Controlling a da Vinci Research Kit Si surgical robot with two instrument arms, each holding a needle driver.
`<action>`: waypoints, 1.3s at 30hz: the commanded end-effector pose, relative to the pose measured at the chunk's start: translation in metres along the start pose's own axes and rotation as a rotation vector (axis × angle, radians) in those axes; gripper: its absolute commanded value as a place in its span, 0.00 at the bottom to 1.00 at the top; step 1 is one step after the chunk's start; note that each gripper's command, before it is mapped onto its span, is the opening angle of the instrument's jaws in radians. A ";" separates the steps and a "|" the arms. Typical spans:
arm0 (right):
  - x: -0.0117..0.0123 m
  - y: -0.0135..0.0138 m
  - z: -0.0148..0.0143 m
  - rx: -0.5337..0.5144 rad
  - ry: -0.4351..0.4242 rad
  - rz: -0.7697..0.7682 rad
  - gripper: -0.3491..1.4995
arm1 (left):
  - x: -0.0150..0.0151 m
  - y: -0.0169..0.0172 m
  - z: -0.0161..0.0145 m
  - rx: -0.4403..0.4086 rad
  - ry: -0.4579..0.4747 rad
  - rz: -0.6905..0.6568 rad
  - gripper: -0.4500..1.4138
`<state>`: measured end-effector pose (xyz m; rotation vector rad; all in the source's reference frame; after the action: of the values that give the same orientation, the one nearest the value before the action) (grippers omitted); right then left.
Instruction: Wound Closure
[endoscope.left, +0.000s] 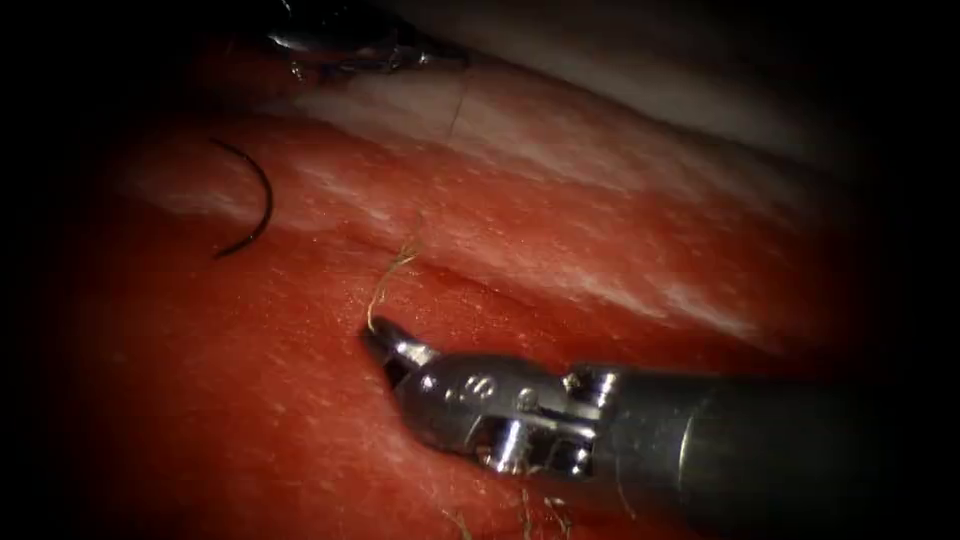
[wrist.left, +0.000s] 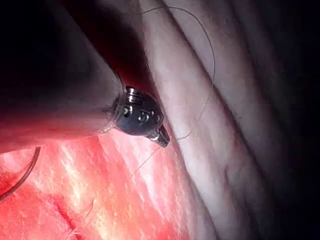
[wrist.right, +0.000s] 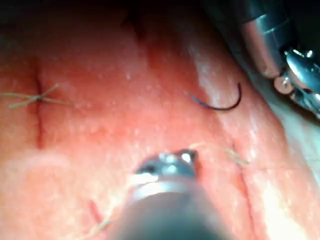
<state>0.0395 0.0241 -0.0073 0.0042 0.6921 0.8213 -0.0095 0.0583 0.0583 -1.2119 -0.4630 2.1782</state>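
**Loose needle on the tissue, right tool gripping a thread end**

While the curved needle (endoscope.left: 250, 200) lies free on the tissue (endoscope.left: 250, 400), neither tool has hold of it. It is a thin, dark arc of wire, roughly a half circle, resting flat on the surface at the left of the endoscope view, well to the left of the cut (endoscope.left: 470, 280). It appears to lie on top of the tissue, not in it.

Across that view the tissue is wet, glossy red with pale whitish streaks, rising to a lighter, fatty band along its far edge. Near the middle, the cut runs as a shallow darker crease slanting down to the right.

From the cut's left end a short, frayed, straw-coloured thread (endoscope.left: 385, 285) curls downward. The right tool (endoscope.left: 378, 335) comes in from the right: a dark, smooth shaft, then a shiny steel wrist with pins and screws, then narrow jaws clenched on the thread's lower tip.

High in the endoscope view, in shadow at the tissue's far edge, sits the left tool (endoscope.left: 440, 58), metallic and glinting. In the left wrist view its jaws are closed on a fine, pale strand that loops away over pale, folded tissue.

In the right wrist view, a finished stitch (wrist.right: 39, 98) crosses a separate cut, its cut ends splayed like whiskers.
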 end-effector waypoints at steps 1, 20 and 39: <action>0.0006 -0.0011 0.0006 0.011 0.000 -0.005 0.00 | -0.0004 -0.0006 0.0012 0.009 -0.007 0.001 0.05; 0.0008 -0.0053 -0.0014 0.059 -0.011 -0.024 0.00 | -0.0002 -0.0063 0.0060 0.134 -0.052 0.045 0.05; 0.0002 -0.0039 -0.0022 0.032 0.001 -0.027 0.29 | -0.0008 -0.0064 0.0075 0.118 -0.033 0.044 0.05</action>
<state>0.0398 0.0208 -0.0105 0.0241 0.7032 0.7827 -0.0128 0.0624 0.0643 -1.1487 -0.3261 2.2136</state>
